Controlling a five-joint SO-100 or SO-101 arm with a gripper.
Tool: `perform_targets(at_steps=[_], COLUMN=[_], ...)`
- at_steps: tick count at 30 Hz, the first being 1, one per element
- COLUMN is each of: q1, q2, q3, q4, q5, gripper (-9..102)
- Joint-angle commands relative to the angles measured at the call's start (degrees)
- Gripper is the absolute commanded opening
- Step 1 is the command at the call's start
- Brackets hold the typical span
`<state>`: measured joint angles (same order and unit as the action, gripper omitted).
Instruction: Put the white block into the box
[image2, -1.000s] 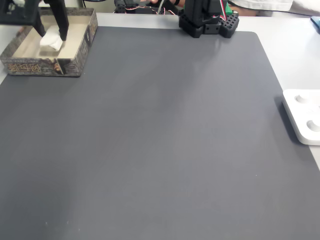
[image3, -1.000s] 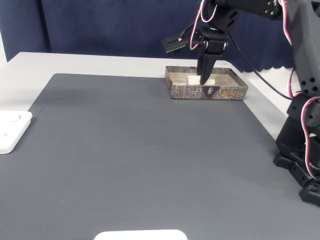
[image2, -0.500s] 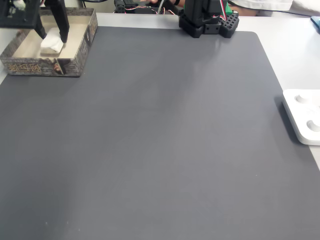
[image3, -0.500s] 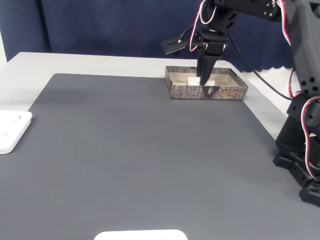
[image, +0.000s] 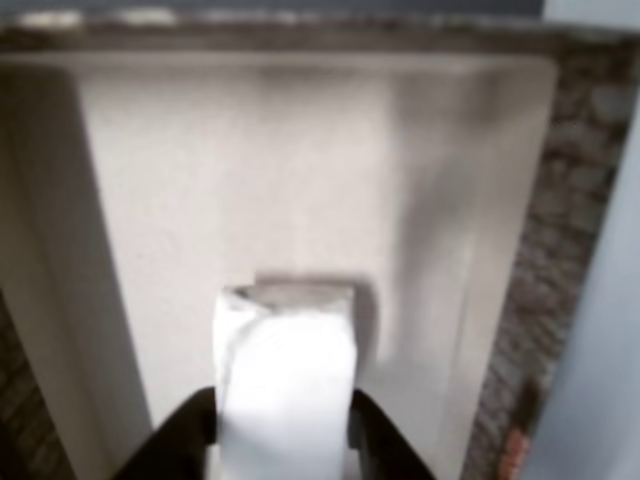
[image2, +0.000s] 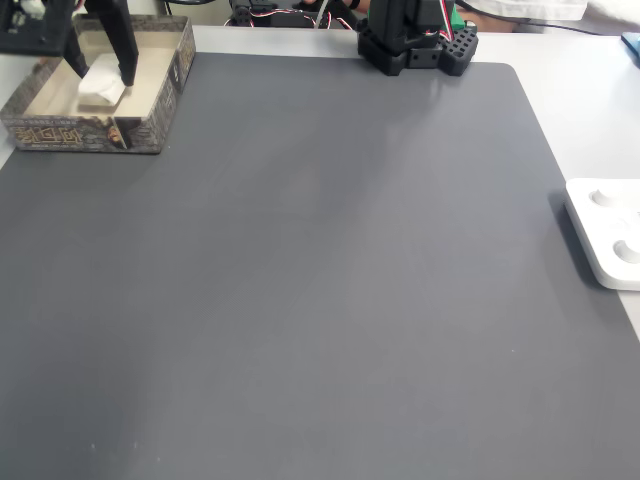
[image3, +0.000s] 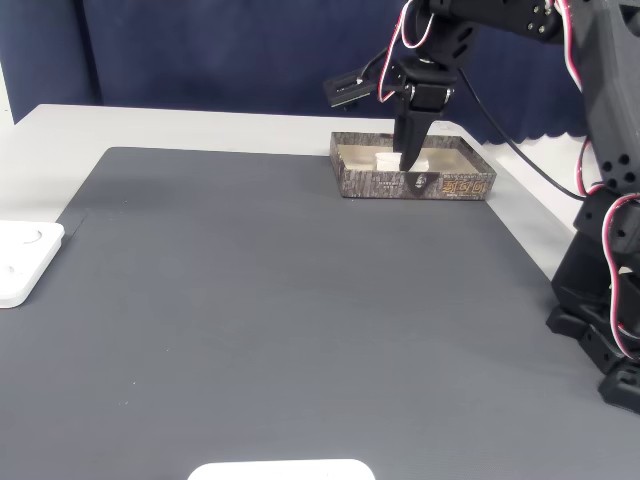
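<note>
Dark grey matting (image2: 330, 260) covers most of the pale counter (image3: 200, 125), wide and bare across its middle in both fixed views. At far left of a fixed view sits the open-topped box with a speckled grey-brown rim (image2: 95, 133), at the mat's back corner. Inside it lies the small matte white block (image2: 101, 82), with the black pincer (image2: 98, 70) reaching down over it. Up close, the other view shows the block (image: 285, 385) between two dark fingers (image: 180, 440) that flank its sides, pincer partly open, touching or just beside; I cannot tell which. At the right edge rests a white rounded-corner device (image2: 610, 232).
</note>
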<state>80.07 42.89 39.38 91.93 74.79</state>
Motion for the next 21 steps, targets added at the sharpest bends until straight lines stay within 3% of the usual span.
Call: perform_targets(at_steps=[1,11,21], q1=[0.18,-0.09,-1.49], q2=[4.04,7.03,13.97], q3=[-0.97,-0.7,4.39], q4=[-0.62,-1.93,-2.72], q5=[-0.09,1.05,-0.35], gripper=[24,31,32])
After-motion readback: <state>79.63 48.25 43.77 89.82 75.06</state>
